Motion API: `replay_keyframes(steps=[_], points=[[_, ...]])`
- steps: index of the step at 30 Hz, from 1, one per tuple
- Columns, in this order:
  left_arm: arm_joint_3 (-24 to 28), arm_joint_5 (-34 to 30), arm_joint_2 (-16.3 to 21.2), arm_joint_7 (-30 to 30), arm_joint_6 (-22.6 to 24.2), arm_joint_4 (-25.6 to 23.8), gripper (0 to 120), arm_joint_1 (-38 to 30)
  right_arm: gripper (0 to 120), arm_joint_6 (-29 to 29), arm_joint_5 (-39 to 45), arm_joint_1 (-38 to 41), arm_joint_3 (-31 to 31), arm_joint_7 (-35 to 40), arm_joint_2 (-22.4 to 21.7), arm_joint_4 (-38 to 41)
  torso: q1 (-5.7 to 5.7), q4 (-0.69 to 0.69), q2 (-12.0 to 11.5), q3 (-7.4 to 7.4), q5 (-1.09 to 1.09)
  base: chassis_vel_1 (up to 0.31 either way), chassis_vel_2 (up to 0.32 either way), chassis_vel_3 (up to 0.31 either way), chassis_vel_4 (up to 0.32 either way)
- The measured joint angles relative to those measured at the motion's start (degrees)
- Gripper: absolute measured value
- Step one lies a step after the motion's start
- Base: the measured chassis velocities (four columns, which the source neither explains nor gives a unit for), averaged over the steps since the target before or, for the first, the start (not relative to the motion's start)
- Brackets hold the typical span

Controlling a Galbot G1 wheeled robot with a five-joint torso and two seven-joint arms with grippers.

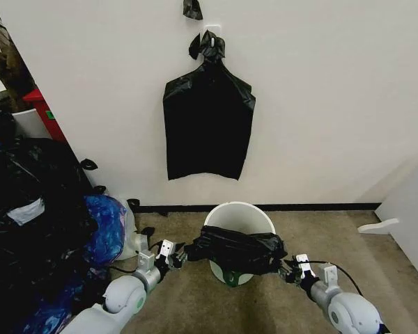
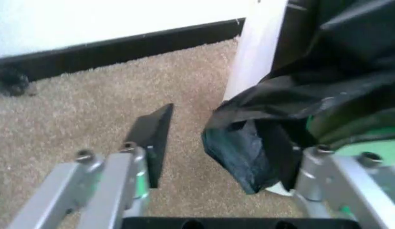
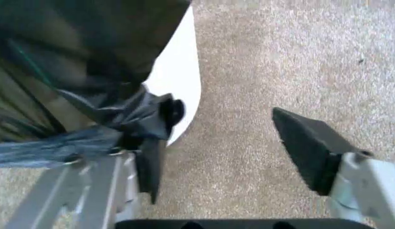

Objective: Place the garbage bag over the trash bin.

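The trash bin (image 1: 238, 214), a round white bucket, stands on the carpet by the wall. The garbage bag (image 1: 238, 252) lies bunched across its near rim and front wall, stretched sideways between my two grippers. My left gripper (image 1: 177, 256) is at the bag's left end and my right gripper (image 1: 290, 269) at its right end. In the left wrist view the left gripper (image 2: 213, 138) is open, and a fold of the bag (image 2: 248, 152) hangs against one finger beside the bin wall (image 2: 254, 52). The right gripper (image 3: 226, 114) is open too, with the bag (image 3: 127, 117) caught on one fingertip by the bin (image 3: 178, 76).
A bunch of flat black bags (image 1: 207, 125) hangs on the wall above the bin. Stuffed black sacks (image 1: 28, 209) and a blue plastic bag (image 1: 106, 226) crowd the left. A white panel (image 1: 411, 209) stands at the right. Bare carpet (image 1: 195, 306) lies in front.
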Motion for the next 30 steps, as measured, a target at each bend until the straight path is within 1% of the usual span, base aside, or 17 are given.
replay_keyframes(steps=[1, 2, 3, 4, 5, 6, 9, 11, 18, 20, 21, 25, 30], points=[[-0.2, 0.5, 0.5, 0.8, -0.7, -0.7, 64, 0.8, 72, 0.4, -0.1, -0.7, 0.2, -0.4, -0.1, 0.8, 0.00, 0.00, 0.0, 0.00, 0.00, 0.000, 0.000, 0.000, 0.000], [-0.3, 0.5, 0.6, 1.0, -0.8, -1.0, 70, 1.0, 76, 0.6, -0.2, -1.0, 0.3, -0.6, -0.2, 1.1, 0.00, 0.00, 0.0, 0.00, -0.01, 0.000, 0.000, 0.000, 0.000], [-0.5, 0.6, 0.8, 1.2, -0.8, -1.6, 77, 1.5, 83, 1.0, -0.3, -1.6, 0.5, -0.8, -0.3, 1.4, 0.00, 0.00, 0.0, 0.00, 0.00, 0.000, 0.000, 0.000, 0.000], [-0.6, 0.6, 0.9, 1.2, -0.8, -2.1, 79, 2.0, 86, 1.4, -0.4, -2.0, 0.6, -0.9, -0.3, 1.7, 0.00, -0.01, 0.0, 0.00, 0.00, 0.000, 0.000, 0.000, 0.000], [-0.6, 0.6, 0.9, 1.2, -0.8, -2.1, 79, 2.0, 86, 1.4, -0.4, -2.0, 0.6, -0.9, -0.3, 1.7, 0.00, -0.01, 0.0, 0.00, 0.00, 0.000, 0.000, 0.000, 0.000], [-0.6, 0.8, 1.0, 1.3, -0.8, -2.3, 84, 2.4, 90, 1.7, -0.4, -2.4, 0.6, -0.9, -0.3, 1.9, 0.00, -0.01, 0.0, 0.00, 0.00, 0.000, 0.000, 0.000, 0.000], [-0.9, 1.5, 1.3, 1.8, -1.1, -2.8, 95, 3.8, 98, 2.9, -0.5, -3.2, 0.9, -1.1, -0.2, 2.2, 0.00, 0.00, 0.0, 0.00, -0.01, 0.000, 0.000, 0.000, 0.000], [-1.2, 2.1, 1.6, 2.4, -1.4, -2.9, 99, 4.8, 100, 3.9, -0.7, -3.7, 0.9, -1.4, 0.0, 2.1, 0.00, 0.00, 0.0, 0.00, 0.00, 0.000, 0.000, 0.000, 0.000], [-1.5, 4.3, 1.5, 3.7, -2.9, -2.3, 100, 7.0, 100, 8.1, -2.8, -5.5, 1.1, -2.9, 0.9, 0.1, 0.00, 0.00, 0.0, 0.00, 0.00, 0.000, 0.000, 0.000, 0.000], [-1.5, 4.9, 1.1, 3.7, -3.0, -2.3, 100, 7.4, 100, 11.9, -3.1, -6.6, 1.2, -4.1, 1.1, -0.9, 0.00, 0.00, 0.0, 0.00, 0.00, 0.000, 0.000, 0.000, 0.000], [-1.5, 4.9, 1.1, 3.7, -3.0, -2.3, 100, 7.4, 100, 11.9, -3.1, -6.6, 1.2, -4.1, 1.1, -0.9, 0.00, 0.00, 0.0, 0.00, 0.00, 0.000, 0.000, 0.000, 0.000], [-1.1, 5.8, 0.1, 3.7, -2.9, -2.1, 100, 7.1, 100, 19.1, -4.1, -8.0, 1.3, -5.9, 1.4, -2.9, 0.00, -0.01, 0.0, 0.00, 0.00, 0.000, 0.000, 0.000, 0.000], [-1.2, 5.9, 0.2, 3.5, -2.8, -2.3, 100, 7.2, 100, 22.6, -4.4, -9.8, 1.9, -6.8, 1.3, -3.1, 0.00, -0.01, 0.0, 0.00, -0.01, 0.000, 0.000, 0.000, 0.000]])
